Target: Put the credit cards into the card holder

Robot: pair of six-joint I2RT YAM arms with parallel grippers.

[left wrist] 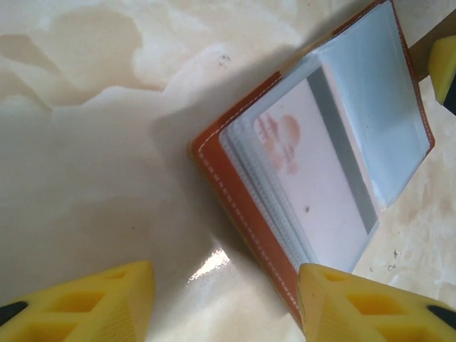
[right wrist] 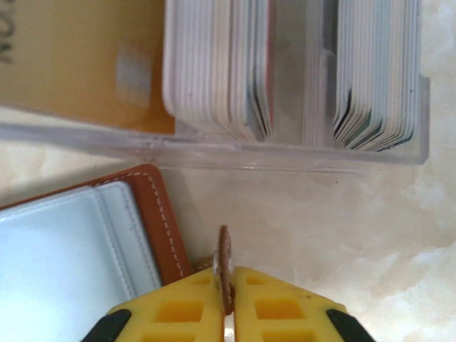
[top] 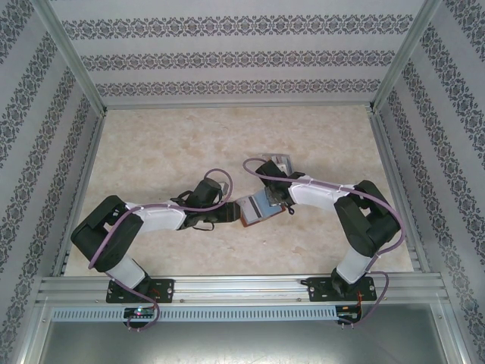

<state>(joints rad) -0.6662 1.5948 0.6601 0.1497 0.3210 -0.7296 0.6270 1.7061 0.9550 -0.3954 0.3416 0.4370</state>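
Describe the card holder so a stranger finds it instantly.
On the pale marbled table, look near its middle. The card holder lies open there: reddish-brown leather with white stitching and clear sleeves, unlike the transparent box of stacked cards just beyond it.

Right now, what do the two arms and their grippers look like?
The left arm and right arm match: black joint housings, white middle links, and a purple cable looped loosely along each. The left gripper and right gripper have blocky yellow fingers with triangular cut-outs and black parts behind.
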